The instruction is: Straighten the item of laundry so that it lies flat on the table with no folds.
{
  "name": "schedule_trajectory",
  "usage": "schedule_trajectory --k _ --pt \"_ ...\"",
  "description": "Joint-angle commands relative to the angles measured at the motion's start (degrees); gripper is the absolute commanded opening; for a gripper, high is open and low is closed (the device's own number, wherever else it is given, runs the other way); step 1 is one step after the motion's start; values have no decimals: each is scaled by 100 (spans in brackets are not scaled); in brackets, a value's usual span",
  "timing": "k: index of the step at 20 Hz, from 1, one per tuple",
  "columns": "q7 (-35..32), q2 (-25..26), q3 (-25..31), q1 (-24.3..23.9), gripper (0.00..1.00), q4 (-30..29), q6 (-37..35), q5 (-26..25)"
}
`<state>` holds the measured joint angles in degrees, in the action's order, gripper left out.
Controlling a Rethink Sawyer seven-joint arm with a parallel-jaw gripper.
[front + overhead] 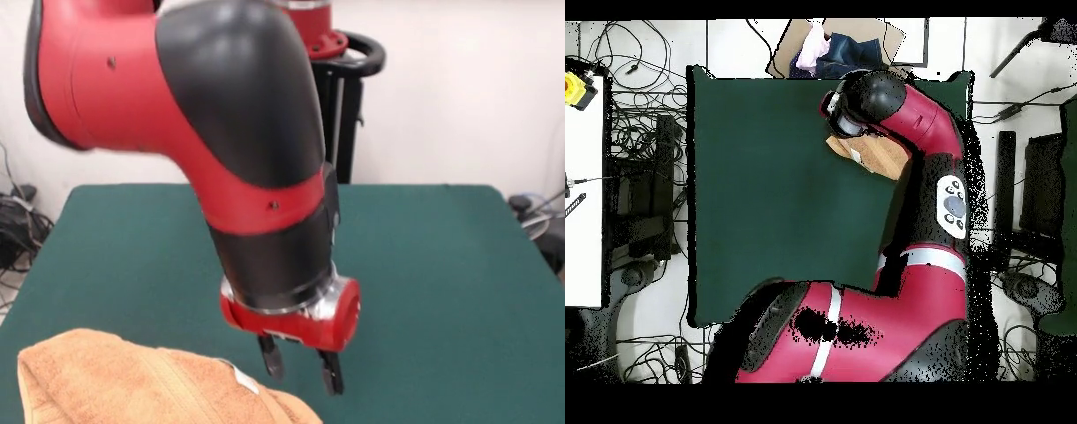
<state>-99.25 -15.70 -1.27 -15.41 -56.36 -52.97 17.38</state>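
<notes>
The item of laundry, an orange-tan towel (132, 380), lies rumpled and folded at the front left corner of the dark green table (441, 265), with a small white tag (244, 381) on its upper fold. My gripper (300, 367) hangs well above the table beside the towel's right edge, its two black fingers apart and empty. In the overhead view the arm covers most of the towel (875, 155), and the gripper itself is hidden under the arm's wrist.
The red and black arm (238, 159) reaches high over the table's left side. Cables (18, 221) lie off the left side. A cardboard box with cloth (835, 45) sits beyond the table's top edge in the overhead view.
</notes>
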Motion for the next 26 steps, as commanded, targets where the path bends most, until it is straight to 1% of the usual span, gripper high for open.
schedule_trajectory --k 1,3,6,9,12,14,15,17,19,23,26 --pt "-276 818 994 -190 100 -472 203 233" --pt "-243 942 1085 -214 100 -419 315 220" --pt "-223 1124 1226 -241 100 -429 712 178" --pt "-257 1318 1291 -236 100 -295 915 112" --pt "-300 1252 1301 -237 100 -426 1038 43" --pt "-359 1248 1266 -210 100 -400 1037 -1" --pt "-376 1157 1274 -216 100 -593 1149 -13" --pt "-468 1130 1237 -201 100 -632 1177 -21" --pt "-604 1118 1192 -176 100 -641 1211 8" --pt "-695 1171 1136 -136 100 -523 1201 13" --pt "-723 1163 1117 -123 100 -546 1241 9"
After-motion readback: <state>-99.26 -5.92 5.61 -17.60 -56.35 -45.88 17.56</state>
